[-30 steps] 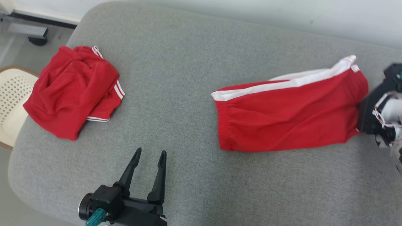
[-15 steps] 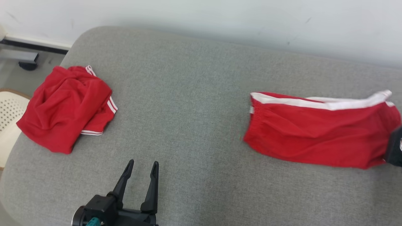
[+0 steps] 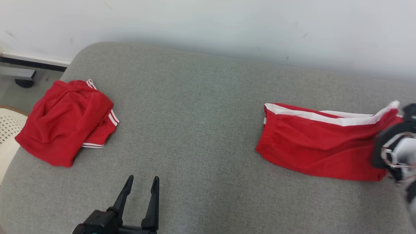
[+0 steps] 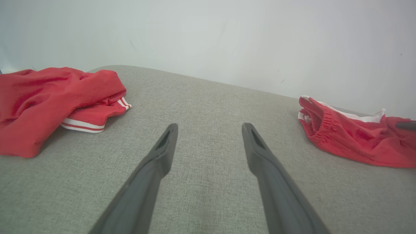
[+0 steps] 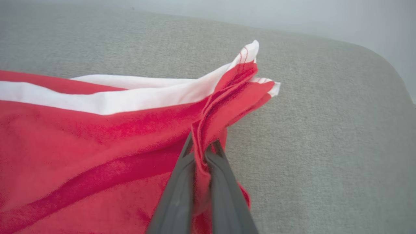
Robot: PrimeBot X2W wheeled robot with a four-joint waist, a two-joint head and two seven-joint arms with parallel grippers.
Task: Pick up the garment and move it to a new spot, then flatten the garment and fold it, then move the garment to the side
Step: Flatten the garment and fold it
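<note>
The garment [image 3: 318, 146], red shorts with a white side stripe, lies folded and flat on the right of the grey cushion [image 3: 195, 113]. Its elastic waistband points left in the head view. My right gripper [image 5: 201, 148] is shut on the garment's [image 5: 97, 146] right hem, with red cloth bunched between the fingers and lifted slightly. The right arm [image 3: 396, 152] shows at the head view's right edge. My left gripper [image 3: 143, 178] is open above bare cushion near the front edge, holding nothing. From the left wrist view, the left gripper [image 4: 209, 126] points between both red cloths, with the garment [image 4: 351, 139] at the right.
A second red garment [image 3: 65, 123] with thin white stripes lies crumpled at the cushion's left end, and appears as the red garment [image 4: 42, 100] in the left wrist view. A white perforated chair [image 3: 6, 130] stands beyond the left edge. A pale wall [image 3: 227, 26] runs behind the cushion.
The camera has tilted up, showing more wall. My right gripper has dragged the garment to the right, away from the crumpled one. The left gripper stays open.
</note>
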